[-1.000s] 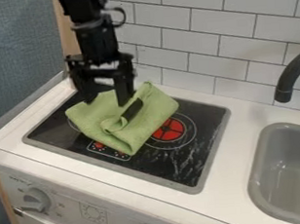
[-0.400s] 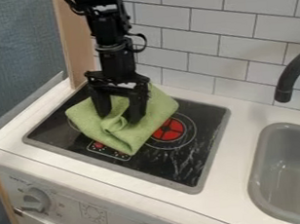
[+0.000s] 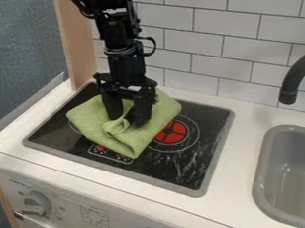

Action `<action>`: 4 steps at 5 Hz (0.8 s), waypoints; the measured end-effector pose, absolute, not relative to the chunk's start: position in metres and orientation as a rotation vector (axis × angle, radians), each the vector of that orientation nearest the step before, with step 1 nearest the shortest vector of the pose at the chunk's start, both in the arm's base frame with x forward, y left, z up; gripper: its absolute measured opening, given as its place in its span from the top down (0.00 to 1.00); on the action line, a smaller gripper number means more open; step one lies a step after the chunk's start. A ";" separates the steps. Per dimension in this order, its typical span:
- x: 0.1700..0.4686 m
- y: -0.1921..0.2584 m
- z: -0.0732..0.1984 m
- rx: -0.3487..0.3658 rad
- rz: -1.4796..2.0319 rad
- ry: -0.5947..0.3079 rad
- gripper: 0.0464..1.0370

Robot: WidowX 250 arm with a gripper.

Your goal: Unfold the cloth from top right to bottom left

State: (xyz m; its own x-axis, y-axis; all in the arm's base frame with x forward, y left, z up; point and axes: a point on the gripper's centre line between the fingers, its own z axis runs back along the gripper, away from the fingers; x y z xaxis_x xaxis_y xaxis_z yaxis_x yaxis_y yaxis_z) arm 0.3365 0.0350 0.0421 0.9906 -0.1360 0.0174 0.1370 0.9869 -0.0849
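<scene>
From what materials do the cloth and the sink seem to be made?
The green cloth looks like soft, matt fabric, perhaps microfiber, judging by its fuzzy surface and rounded folds. The sink seems to be smooth grey plastic with a dull sheen, though painted metal is possible.

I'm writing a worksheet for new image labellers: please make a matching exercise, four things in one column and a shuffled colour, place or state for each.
1. Cloth
2. Gripper
3. Tap
4. Sink

A. Dark, curving in from the right edge
B. Jaws apart, low over the stove
C. Grey, at the lower right
D. Green, lying on the stove

Pairs: 1-D, 2-B, 3-A, 4-C
</scene>
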 end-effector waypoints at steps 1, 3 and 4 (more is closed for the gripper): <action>0.334 0.034 0.039 -0.089 -0.131 -0.007 0.71; 0.331 0.033 0.039 -0.100 -0.140 0.013 0.98; 0.328 0.031 0.040 -0.117 -0.141 0.027 0.99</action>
State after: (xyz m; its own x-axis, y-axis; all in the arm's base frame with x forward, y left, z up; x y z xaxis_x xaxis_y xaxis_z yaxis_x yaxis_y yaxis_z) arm 0.3281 0.0309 0.0397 0.9897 -0.1420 -0.0189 0.1389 0.9832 -0.1181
